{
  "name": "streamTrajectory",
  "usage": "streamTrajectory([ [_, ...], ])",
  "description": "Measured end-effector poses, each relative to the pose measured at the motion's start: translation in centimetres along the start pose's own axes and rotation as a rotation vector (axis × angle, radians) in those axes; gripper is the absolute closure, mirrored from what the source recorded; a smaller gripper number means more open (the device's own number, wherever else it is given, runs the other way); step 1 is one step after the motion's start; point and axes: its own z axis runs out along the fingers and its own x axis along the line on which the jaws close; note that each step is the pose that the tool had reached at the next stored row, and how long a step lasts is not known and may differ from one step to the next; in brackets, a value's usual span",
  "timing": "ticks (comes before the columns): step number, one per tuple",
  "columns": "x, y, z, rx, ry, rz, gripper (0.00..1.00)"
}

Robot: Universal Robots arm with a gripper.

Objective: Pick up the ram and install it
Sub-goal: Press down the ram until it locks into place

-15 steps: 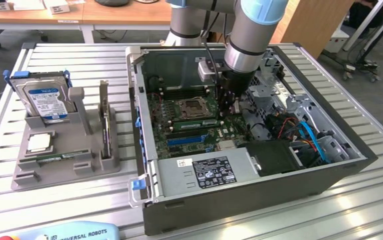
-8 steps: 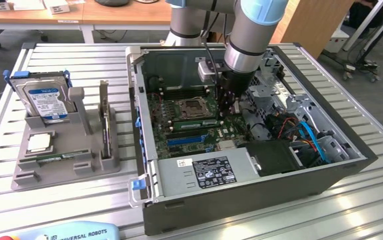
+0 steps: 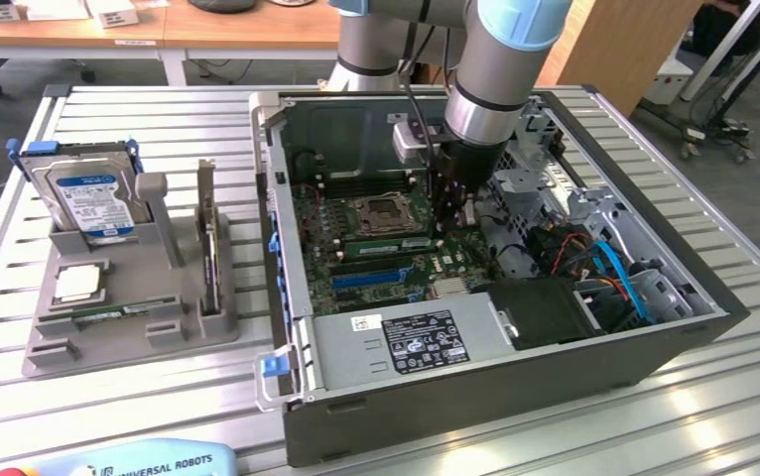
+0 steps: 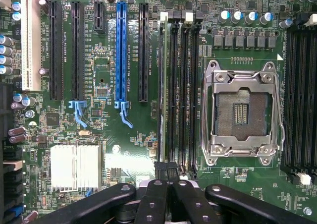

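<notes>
One long, narrow green circuit-board stick, the ram [image 4: 162,85], stands edge-on in the outermost of the black memory slots, between the dark expansion slots and the silver processor socket [image 4: 242,112] on the green motherboard [image 4: 101,80]. The black two-fingered gripper [image 4: 168,168] has its jaws closed together, with nothing visibly held between them. Its tips hang over one end of that slot row, but it cannot be told whether they touch the ram. In the exterior view the gripper [image 3: 453,220] reaches down into the open grey computer case [image 3: 486,392]. On the exterior view's left, a grey stand [image 3: 129,332] holds a silver hard drive with a blue label [image 3: 89,193] and another green stick [image 3: 208,253] upright.
</notes>
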Motion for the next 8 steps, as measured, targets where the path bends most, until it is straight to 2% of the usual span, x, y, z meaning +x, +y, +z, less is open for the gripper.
streamTrajectory([
  [4,-0.01,0.00,-0.05,0.0001,-0.0006,0.000,0.90],
  [8,-0.01,0.02,-0.76,0.0000,-0.0001,0.000,0.90],
])
